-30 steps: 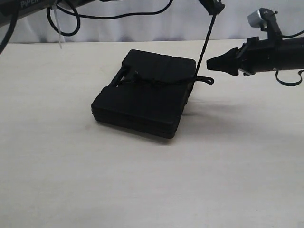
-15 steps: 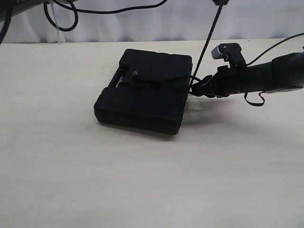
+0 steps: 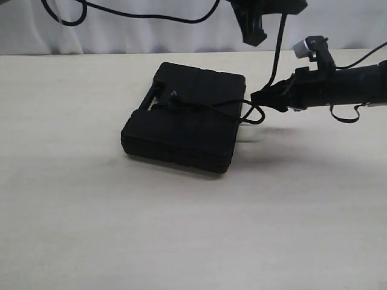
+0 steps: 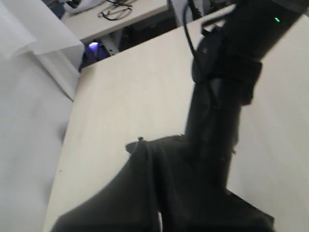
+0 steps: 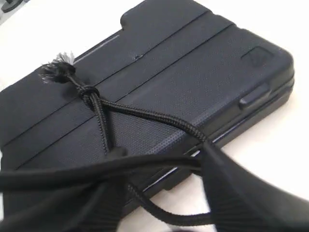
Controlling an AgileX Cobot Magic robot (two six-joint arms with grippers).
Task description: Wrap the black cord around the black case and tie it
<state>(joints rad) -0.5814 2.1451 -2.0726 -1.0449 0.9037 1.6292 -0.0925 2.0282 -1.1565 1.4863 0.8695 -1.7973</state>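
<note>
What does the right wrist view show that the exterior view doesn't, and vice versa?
Right wrist only: clear detail of the frayed tuft, the knot, the lid ridges and the side latch of the black case.
Exterior only: the handle, the black cord running up toward the left gripper, and the right gripper beside the case's right edge.
Both: the cord crossing the lid.

No lettering, label, brand name or number can be read in any view. A small moulded mark (image 5: 256, 56) is seen on the lid of the black case (image 5: 183, 82), too faint to be deciphered.
</note>
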